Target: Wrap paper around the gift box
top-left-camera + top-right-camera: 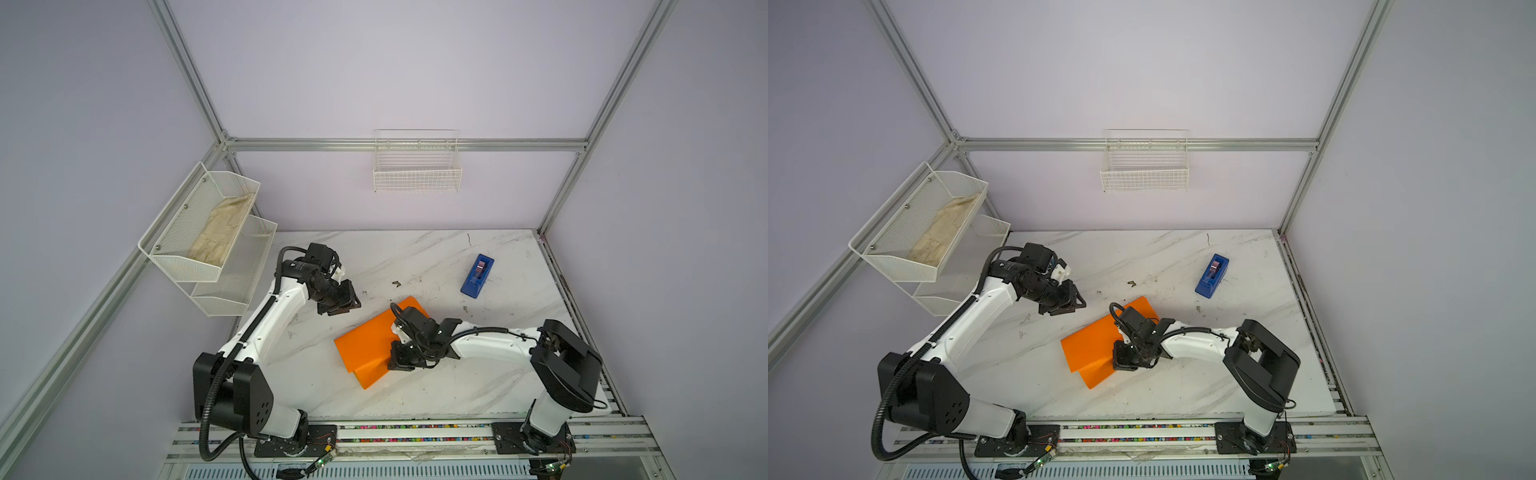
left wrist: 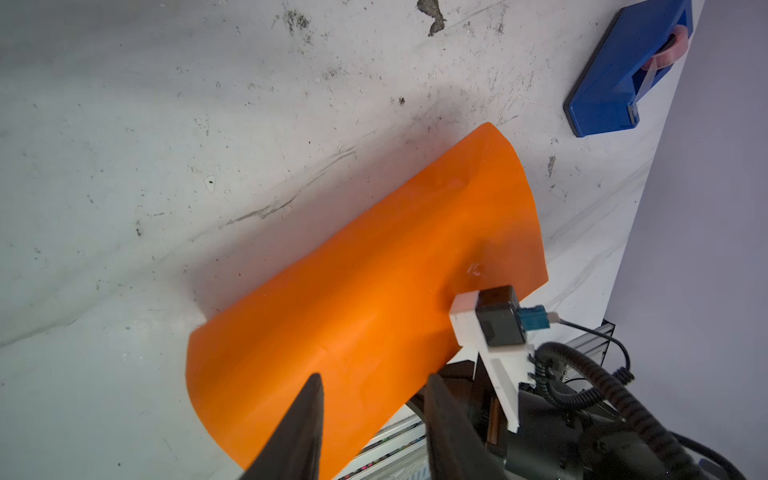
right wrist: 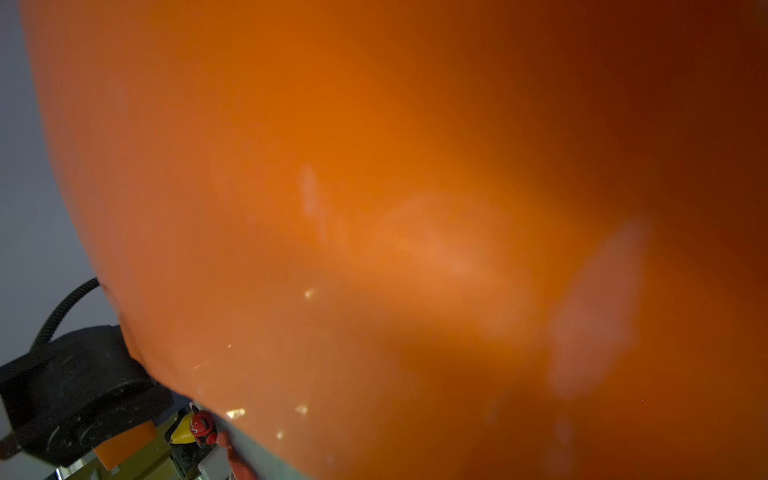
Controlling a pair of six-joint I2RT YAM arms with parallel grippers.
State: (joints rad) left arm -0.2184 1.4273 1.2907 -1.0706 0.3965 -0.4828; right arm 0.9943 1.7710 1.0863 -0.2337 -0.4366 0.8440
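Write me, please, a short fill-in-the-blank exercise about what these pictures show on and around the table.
The tape dispenser on the marble table is ___ in colour. The right gripper grips the ___ paper. Of two stacked ones, the beige cloth lies in the ___ mesh basket. The left gripper hangs ___, gripping nothing.
Missing words: blue; orange; upper; open.

Marble-pattern tabletop (image 1: 415, 257): scuffed, with dark specks. Blue tape dispenser (image 1: 477, 276) stands at its far right; the tape roll (image 2: 665, 52) sits in its slot. Small dark scrap (image 1: 395, 283) lies left of the dispenser, apart from it. White wire basket (image 1: 417, 180) hangs on the back wall. Two-tier mesh rack (image 1: 183, 266) is on the left wall; beige cloth (image 1: 222, 230) lies in its upper tier.
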